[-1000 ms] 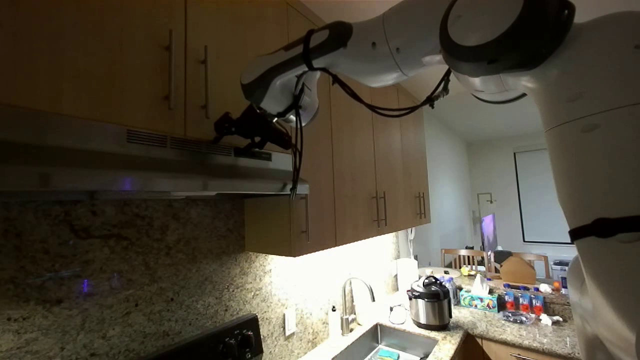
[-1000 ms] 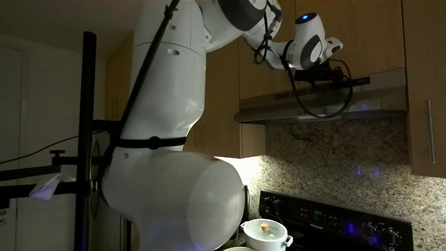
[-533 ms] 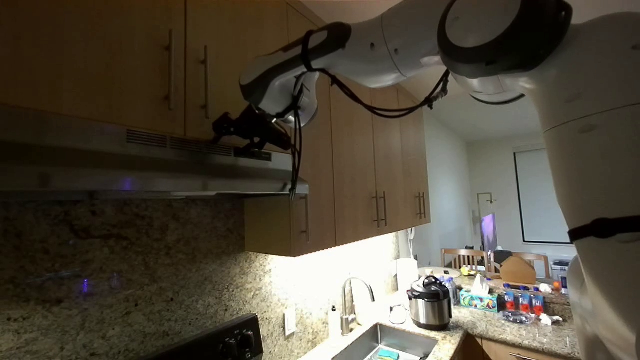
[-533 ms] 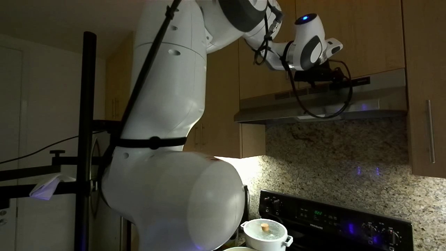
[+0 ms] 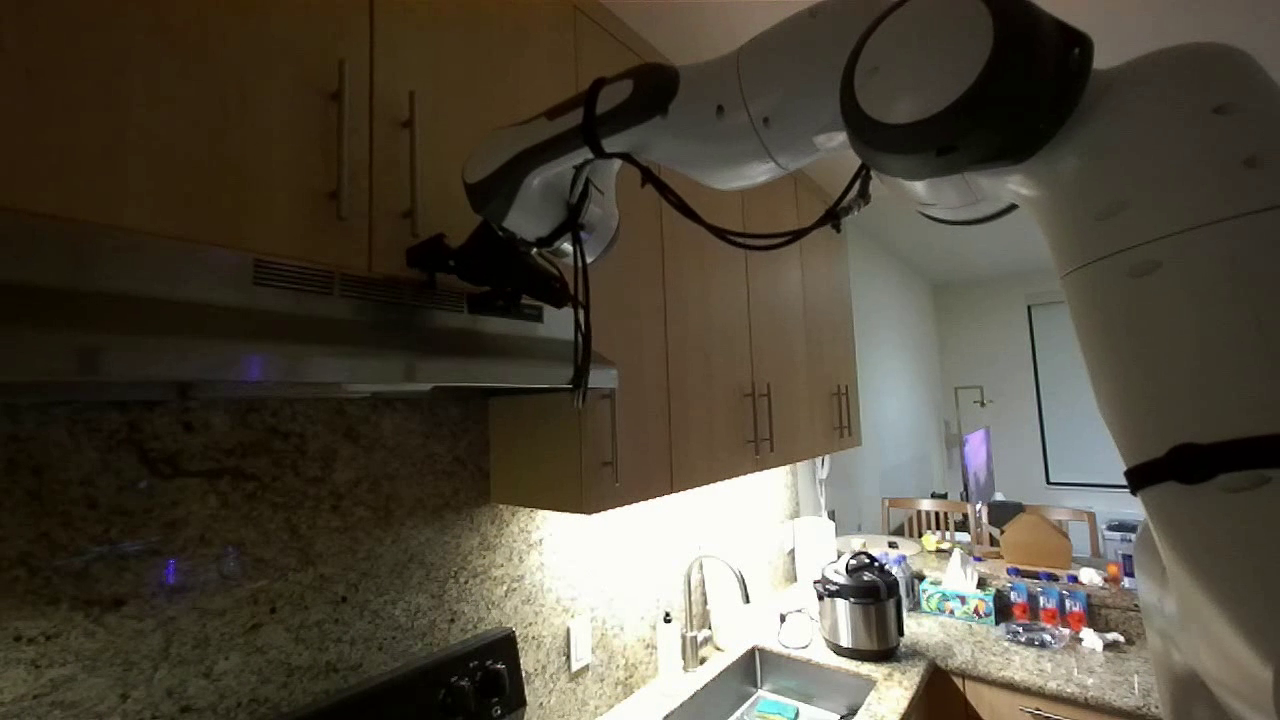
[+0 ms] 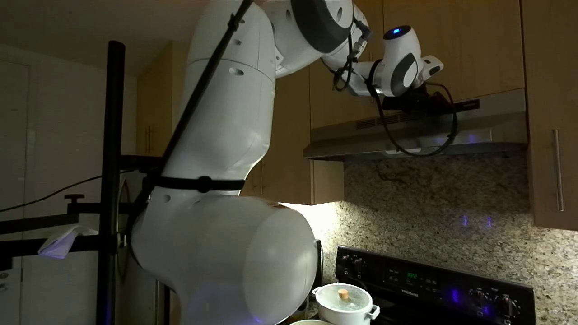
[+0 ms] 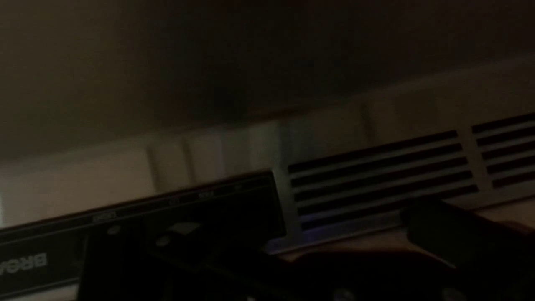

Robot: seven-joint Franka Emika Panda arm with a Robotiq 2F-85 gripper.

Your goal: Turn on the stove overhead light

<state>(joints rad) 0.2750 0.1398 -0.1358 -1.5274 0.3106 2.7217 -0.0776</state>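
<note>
Stove overhead light [image 6: 395,153] appears as a pale, flat panel on the underside of the silver metal range hood [image 6: 505,124], and reads as unlit. In both exterior views, the white jointed arm [image 6: 230,122] with grey trim shows a steep upper link, a forearm sloping down toward the hood, and a wrist bent just before its front face. In an exterior view, the rectangular stainless-steel sink [image 5: 812,678] is set into the speckled stone counter [image 5: 1000,665]. Beside it stands the silver cylindrical pressure cooker [image 5: 860,618], black lid [image 5: 860,570] fitted, contents hidden. In an exterior view, the round white pot [image 6: 345,317] carries a clear glass lid [image 6: 329,300]; contents cannot be determined. White tissue [image 5: 961,570] protrudes from the multicoloured cardboard tissue box [image 5: 955,603]. The black two-fingered gripper [image 7: 267,223] is released: its fingers [image 7: 439,234] stand wide apart, one overlapping the black control strip [image 7: 58,242] in the wrist view; contact cannot be determined. The teal rectangular sponge [image 5: 775,709] lies inside the sink. Only the wrist view resolves the strip's pale, inverted "LIGHT" label [image 7: 104,216].
</note>
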